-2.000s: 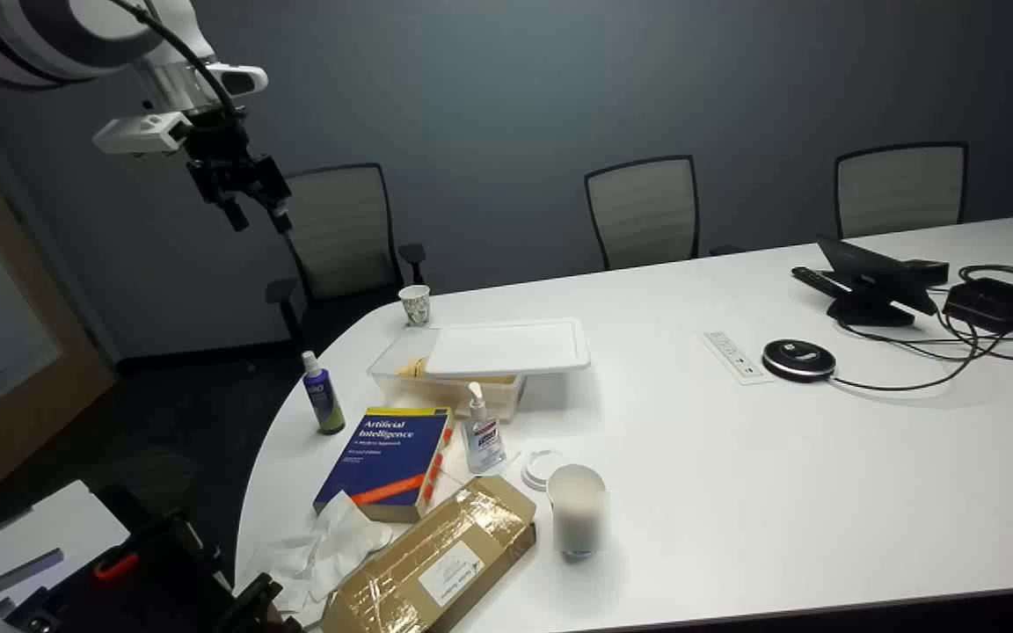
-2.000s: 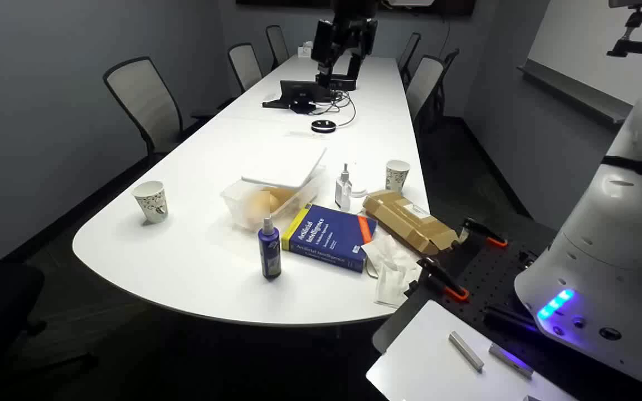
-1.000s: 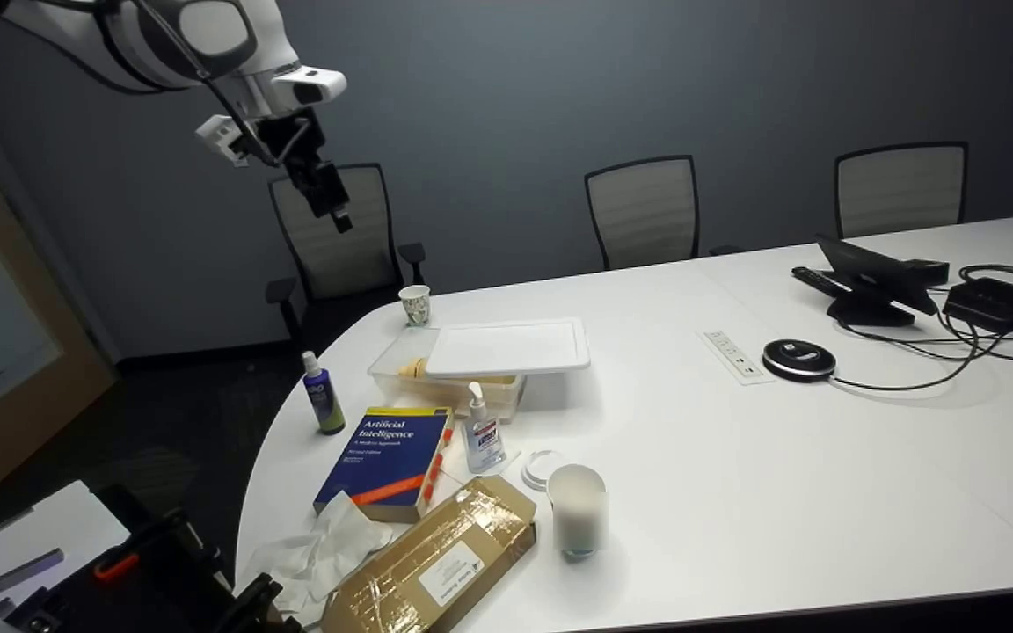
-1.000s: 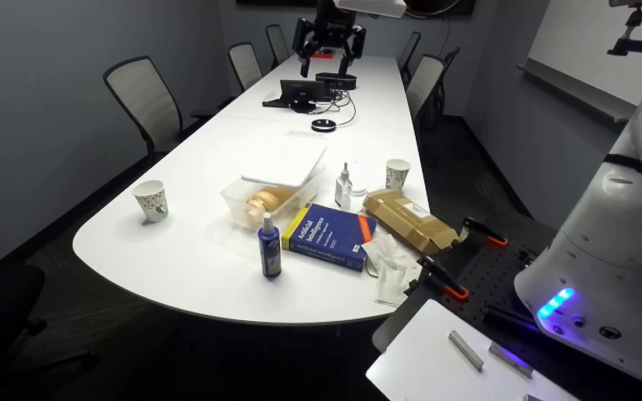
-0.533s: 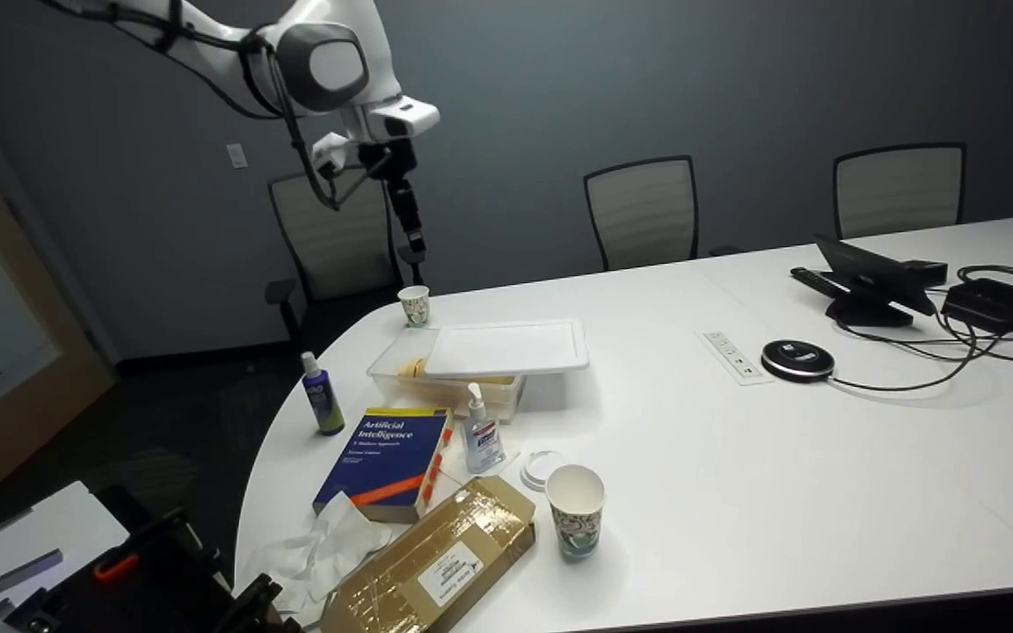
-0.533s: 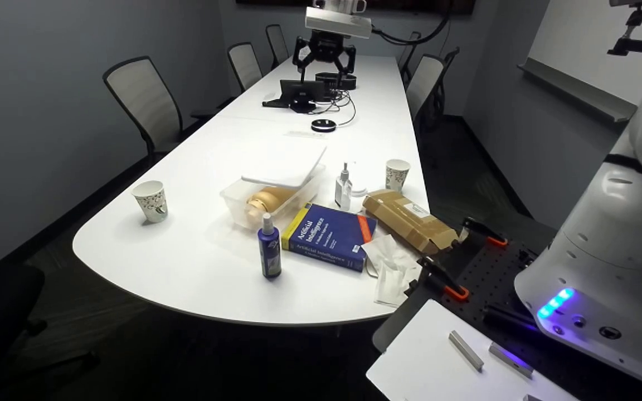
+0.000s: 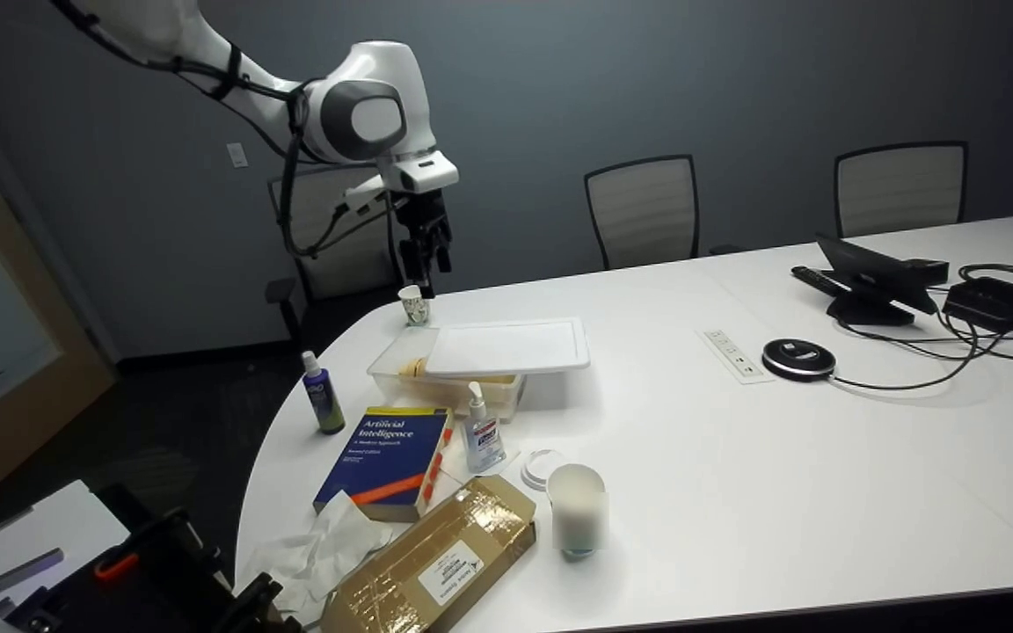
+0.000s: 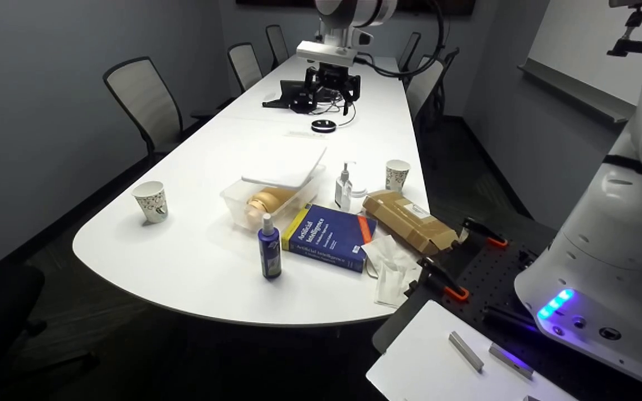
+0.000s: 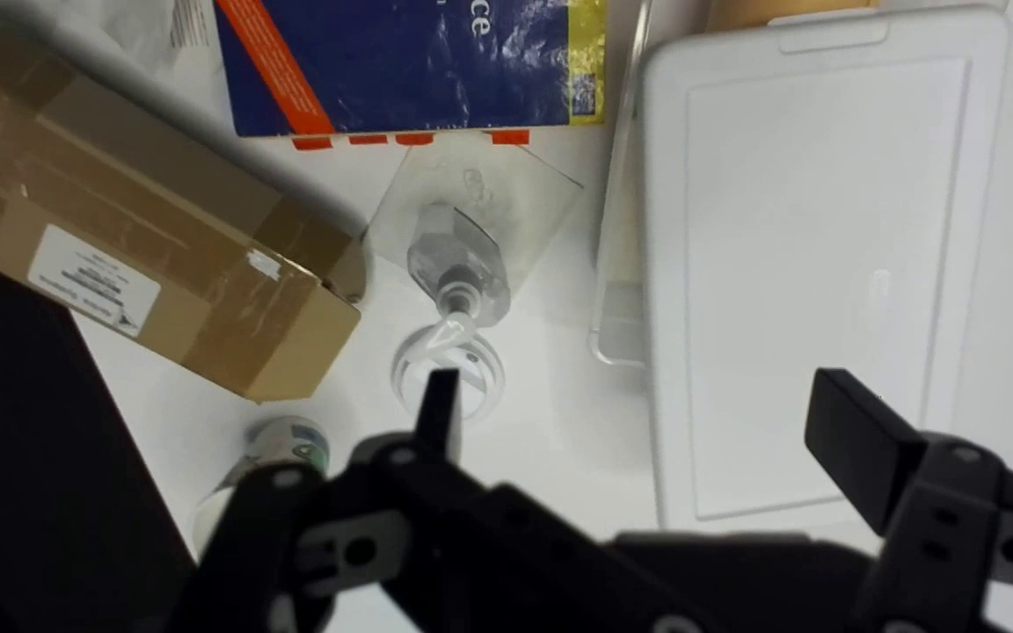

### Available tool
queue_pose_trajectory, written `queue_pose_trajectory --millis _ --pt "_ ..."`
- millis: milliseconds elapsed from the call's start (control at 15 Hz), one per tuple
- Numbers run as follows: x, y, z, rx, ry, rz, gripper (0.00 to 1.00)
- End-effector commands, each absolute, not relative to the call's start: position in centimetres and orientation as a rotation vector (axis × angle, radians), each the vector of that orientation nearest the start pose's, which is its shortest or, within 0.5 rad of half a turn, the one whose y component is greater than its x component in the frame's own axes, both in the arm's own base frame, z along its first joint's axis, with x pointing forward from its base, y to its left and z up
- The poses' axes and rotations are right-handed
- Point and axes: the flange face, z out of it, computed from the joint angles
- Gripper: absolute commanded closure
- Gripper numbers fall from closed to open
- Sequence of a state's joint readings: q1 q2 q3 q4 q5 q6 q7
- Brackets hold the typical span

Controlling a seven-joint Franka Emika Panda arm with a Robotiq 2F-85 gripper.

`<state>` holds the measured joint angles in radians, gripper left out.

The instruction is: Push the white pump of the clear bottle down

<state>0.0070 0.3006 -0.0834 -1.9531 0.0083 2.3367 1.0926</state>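
While the hand (image 9: 638,409) hangs spread, the clear bottle (image 9: 452,251) appears light, tippable; press the white pump (image 9: 452,329) top-centre.

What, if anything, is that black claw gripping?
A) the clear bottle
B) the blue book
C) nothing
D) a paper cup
C: in the wrist view the gripper is spread wide with nothing clasped between its jaws, and the clear bottle stands upright, apart from it.
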Motion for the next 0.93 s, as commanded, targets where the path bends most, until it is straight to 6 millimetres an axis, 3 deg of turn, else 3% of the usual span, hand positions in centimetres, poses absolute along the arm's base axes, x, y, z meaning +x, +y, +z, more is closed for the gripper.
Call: queue_pose_trajectory --millis 0,67,467,733,867 --pt "59.4 -5.9 31.1 -2.398 1.96 -0.089 0.0" --pt "58.8 -6.4 30.4 -2.337 2.019 -0.071 0.2" --pt "56.6 -7.8 26.8 -1.993 2.246 -0.08 0.66" --pt "56.7 -8.2 25.6 -1.916 2.263 -0.171 0.95" --pt "56.8 -8.7 25.1 -1.895 2.286 -0.188 1.0"
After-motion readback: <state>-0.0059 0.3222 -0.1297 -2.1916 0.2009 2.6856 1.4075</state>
